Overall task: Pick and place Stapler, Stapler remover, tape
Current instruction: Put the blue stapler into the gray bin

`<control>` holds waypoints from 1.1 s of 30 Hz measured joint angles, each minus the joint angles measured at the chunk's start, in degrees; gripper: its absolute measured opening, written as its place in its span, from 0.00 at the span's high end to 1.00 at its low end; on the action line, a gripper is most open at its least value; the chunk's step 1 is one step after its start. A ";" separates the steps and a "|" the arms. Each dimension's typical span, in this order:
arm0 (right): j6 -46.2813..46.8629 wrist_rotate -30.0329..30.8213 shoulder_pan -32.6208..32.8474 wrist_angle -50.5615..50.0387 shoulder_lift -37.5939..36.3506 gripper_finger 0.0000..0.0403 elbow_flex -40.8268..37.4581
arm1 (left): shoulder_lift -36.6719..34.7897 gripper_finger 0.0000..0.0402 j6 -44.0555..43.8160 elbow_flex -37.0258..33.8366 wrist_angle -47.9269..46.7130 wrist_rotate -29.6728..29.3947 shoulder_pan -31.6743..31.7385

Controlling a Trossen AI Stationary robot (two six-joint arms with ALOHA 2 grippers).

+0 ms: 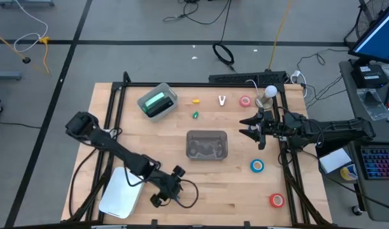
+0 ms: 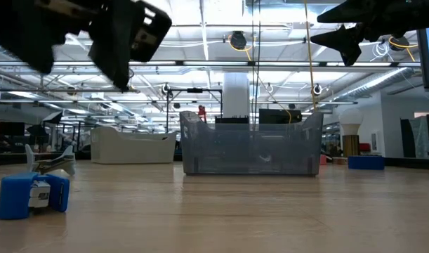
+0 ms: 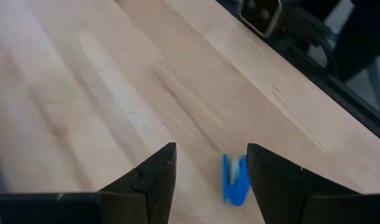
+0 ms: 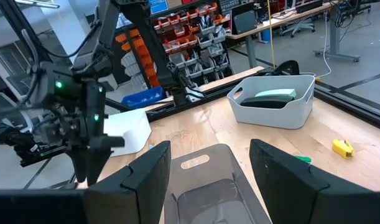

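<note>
1. Left gripper (image 1: 157, 200) hangs low over the near edge of the table (image 1: 232, 197), fingers part open with nothing between them. Its wrist view looks down on a small blue item (image 3: 235, 180) lying on the wood between the fingertips, so this looks like a line-up for a grab. Possibly the staple remover; too blurred to be sure.
2. White lid or tray (image 1: 121, 193) lies flat beside the left arm, nothing on it.
3. White bin (image 1: 158, 102) at the far left holds the stapler (image 1: 158, 101), already placed, lying flat inside.
4. Clear bin (image 1: 207, 145) at table centre: dark shapes show in the bottom, contents unclear.
5. Right gripper (image 1: 250, 129) hovers high, just right of the clear bin, fingers part open and empty, pointed across the table; seems to be waiting.
6. Tape still loose on the table: red roll (image 1: 246, 101) far right, blue roll (image 1: 257, 166) right of the clear bin, red roll (image 1: 277, 201) near corner. None binned yet.
</note>
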 joint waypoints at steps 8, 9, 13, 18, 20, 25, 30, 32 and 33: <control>0.00 -0.02 0.02 -0.02 0.00 0.47 0.00 | 4.53 0.51 0.13 0.00 0.19 2.28 -0.22; 0.00 -0.02 -0.01 -0.02 0.02 0.47 0.00 | 4.96 0.51 0.21 0.00 0.20 2.30 -0.22; 0.00 -0.02 0.02 -0.02 0.02 0.47 0.00 | 6.77 0.51 1.93 0.00 0.28 3.25 -0.20; 0.00 -0.01 0.01 -0.02 0.02 0.47 0.00 | 8.73 0.51 3.34 0.00 0.48 5.41 -0.45; 0.00 -0.02 0.00 -0.04 0.00 0.47 0.00 | 9.44 0.51 3.56 0.00 0.76 5.60 -0.56; 0.00 -0.01 0.01 -0.10 0.00 0.47 0.00 | 9.88 0.51 3.56 0.00 3.08 5.11 -0.55; 0.00 -0.02 0.00 -0.13 0.02 0.47 0.00 | 9.88 0.51 3.54 0.00 3.50 4.88 -0.51; 0.00 -0.02 0.02 -0.15 0.00 0.47 0.00 | 9.88 0.51 3.52 0.00 3.54 4.87 -0.49; 0.00 -0.02 0.00 -0.21 0.01 0.47 0.00 | 9.88 0.51 3.52 0.00 3.51 4.86 -0.48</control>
